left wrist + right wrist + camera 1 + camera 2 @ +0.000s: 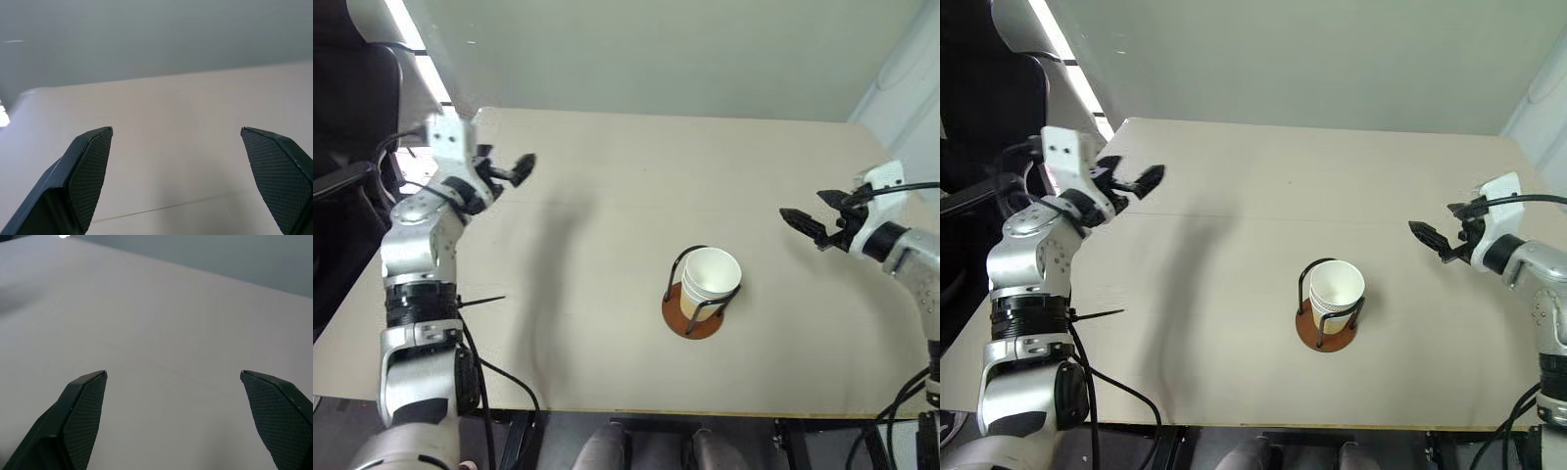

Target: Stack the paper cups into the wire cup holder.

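Note:
The paper cups stand nested upright inside the wire cup holder, right of the table's middle. A white rim and a tan side show; how many are nested I cannot tell. The holder's black wire loops rise around them from a reddish-brown disc base. My left gripper hovers open and empty over the table's far left, well away from the holder. My right gripper hovers open and empty to the right of the holder, a little beyond it. In each wrist view the fingers stand wide apart over bare tabletop.
The beige table has its front edge close to me and its left and right edges near each arm. A black chair stands beyond the left edge. A grey wall runs behind the table. Black cables hang by my left arm.

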Robot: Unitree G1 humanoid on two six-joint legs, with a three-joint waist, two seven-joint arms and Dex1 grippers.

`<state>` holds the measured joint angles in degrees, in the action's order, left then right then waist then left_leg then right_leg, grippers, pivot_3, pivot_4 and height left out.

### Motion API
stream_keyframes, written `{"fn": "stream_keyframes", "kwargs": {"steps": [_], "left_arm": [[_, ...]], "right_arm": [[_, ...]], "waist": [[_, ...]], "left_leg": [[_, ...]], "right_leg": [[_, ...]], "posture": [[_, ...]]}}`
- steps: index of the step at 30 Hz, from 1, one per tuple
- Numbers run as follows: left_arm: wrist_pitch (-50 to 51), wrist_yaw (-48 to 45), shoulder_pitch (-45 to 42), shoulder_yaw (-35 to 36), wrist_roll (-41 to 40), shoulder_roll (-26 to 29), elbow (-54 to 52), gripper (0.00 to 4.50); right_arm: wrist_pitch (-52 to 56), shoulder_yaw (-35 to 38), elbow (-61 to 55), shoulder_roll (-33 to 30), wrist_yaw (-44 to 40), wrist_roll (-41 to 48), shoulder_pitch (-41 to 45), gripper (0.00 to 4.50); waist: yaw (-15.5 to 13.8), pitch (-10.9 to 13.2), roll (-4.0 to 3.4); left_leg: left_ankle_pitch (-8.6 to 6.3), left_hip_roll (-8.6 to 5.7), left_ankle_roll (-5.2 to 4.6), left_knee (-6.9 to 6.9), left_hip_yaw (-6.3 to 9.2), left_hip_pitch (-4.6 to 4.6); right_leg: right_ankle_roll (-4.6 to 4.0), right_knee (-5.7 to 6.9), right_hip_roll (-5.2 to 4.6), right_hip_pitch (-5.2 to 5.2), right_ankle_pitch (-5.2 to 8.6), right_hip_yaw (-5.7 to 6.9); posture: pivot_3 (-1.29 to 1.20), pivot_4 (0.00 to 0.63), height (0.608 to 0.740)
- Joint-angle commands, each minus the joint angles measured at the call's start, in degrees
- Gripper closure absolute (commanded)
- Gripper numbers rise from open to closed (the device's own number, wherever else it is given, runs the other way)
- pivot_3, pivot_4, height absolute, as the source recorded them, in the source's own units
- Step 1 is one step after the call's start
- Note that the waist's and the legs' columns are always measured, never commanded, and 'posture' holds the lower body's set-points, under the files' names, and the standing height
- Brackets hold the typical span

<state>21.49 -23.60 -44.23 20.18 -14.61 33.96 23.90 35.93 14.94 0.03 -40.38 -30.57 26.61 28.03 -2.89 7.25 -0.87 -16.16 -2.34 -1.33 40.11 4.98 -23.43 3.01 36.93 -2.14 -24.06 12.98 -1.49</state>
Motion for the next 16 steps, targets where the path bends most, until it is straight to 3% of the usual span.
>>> {"fn": "stream_keyframes", "kwargs": {"steps": [1,8,16], "left_arm": [[-2.83,5.29,3.27,3.53,-0.44,-1.60,0.52,0.01],[-4.86,11.84,7.98,7.54,-2.48,-5.00,-1.48,0.01],[-4.17,11.37,8.36,6.27,-3.67,-5.44,-2.56,0.01]], "right_arm": [[-4.26,5.15,2.82,5.18,8.32,-0.87,2.49,0.00],[-6.75,6.50,15.03,6.92,13.94,-4.17,4.64,0.00],[-11.95,6.21,23.41,6.66,16.47,-7.76,7.55,0.00]], "waist": [[0.01,0.00,0.00],[-0.50,0.00,0.04],[-0.32,0.01,0.03]], "left_leg": [[0.00,-0.01,0.00,-0.04,0.00,0.07],[0.00,-0.04,0.01,-0.01,0.03,0.08],[0.01,-0.01,0.16,-0.12,0.02,0.16]], "right_leg": [[0.00,0.00,0.00,0.06,0.00,-0.01],[-0.05,0.00,0.00,0.12,-0.03,0.01],[-0.14,0.08,0.03,0.09,-0.06,0.01]], "posture": [[0.00,0.150,0.740],[0.00,0.150,0.740],[0.00,0.150,0.740]]}}
